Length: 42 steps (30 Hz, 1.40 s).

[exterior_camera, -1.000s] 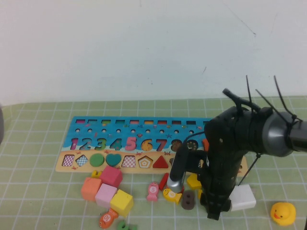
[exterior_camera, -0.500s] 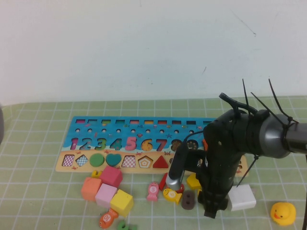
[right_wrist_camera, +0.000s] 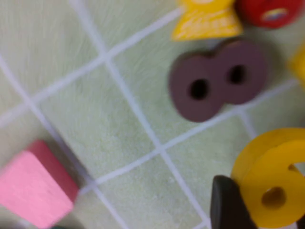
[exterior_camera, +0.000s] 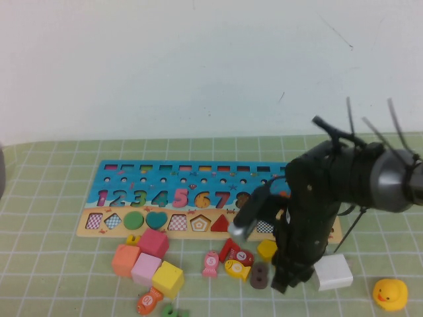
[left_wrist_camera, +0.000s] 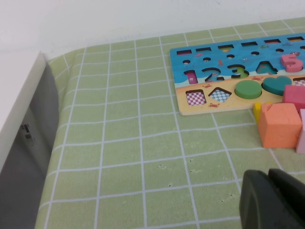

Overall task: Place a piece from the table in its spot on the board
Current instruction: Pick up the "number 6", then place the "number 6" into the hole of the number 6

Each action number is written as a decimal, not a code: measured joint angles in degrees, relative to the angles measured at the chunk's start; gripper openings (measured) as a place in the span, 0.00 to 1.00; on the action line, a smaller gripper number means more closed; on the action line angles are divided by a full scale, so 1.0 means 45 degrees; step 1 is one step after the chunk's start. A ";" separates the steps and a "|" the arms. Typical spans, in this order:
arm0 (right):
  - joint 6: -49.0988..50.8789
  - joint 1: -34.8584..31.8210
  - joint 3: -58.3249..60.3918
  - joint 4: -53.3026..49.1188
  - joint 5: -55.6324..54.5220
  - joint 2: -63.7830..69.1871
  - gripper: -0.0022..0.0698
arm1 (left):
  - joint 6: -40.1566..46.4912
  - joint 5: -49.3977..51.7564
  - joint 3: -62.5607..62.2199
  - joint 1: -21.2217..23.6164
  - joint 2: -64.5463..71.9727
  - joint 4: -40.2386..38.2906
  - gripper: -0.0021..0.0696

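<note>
My right gripper (right_wrist_camera: pixel 267 210) is shut on the piece, a solid yellow numeral 6 (right_wrist_camera: pixel 274 176), and holds it above the green cloth near a brown 8 (right_wrist_camera: pixel 217 78). In the high view the right gripper (exterior_camera: pixel 283 282) hangs over the loose pieces in front of the board (exterior_camera: pixel 198 173), and the arm hides the yellow 6. The board is blue with coloured numerals and has a tan strip of shapes; it also shows in the left wrist view (left_wrist_camera: pixel 224 102). My left gripper (left_wrist_camera: pixel 274 200) is shut and empty, well above bare cloth to the left of the board.
Loose pieces lie in front of the board: coloured cubes (exterior_camera: pixel 145 261), a pink fish (exterior_camera: pixel 210 263), a yellow fish (exterior_camera: pixel 234 268), a brown 8 (exterior_camera: pixel 258 275), a yellow pentagon block (exterior_camera: pixel 266 249). A white block (exterior_camera: pixel 332 271) and a yellow duck (exterior_camera: pixel 388 293) sit right. A grey box (left_wrist_camera: pixel 24 143) stands far left.
My right arm has risen a little, with the gripper shut. The pieces on the table have not moved.
</note>
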 joint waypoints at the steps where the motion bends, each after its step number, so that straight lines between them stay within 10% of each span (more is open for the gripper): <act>1: 0.0503 0.0000 0.0000 0.0000 0.0029 -0.0154 0.41 | 0.0000 0.0000 0.0000 0.0000 0.0000 0.0000 0.03; 13: 0.2967 0.0010 -0.1662 0.2995 0.1008 -0.0787 0.41 | 0.0000 0.0000 0.0000 0.0000 0.0000 0.0000 0.03; 42: 0.9607 0.0496 -1.1394 0.1775 0.1369 0.6113 0.41 | 0.0000 0.0000 0.0000 0.0000 0.0000 0.0000 0.03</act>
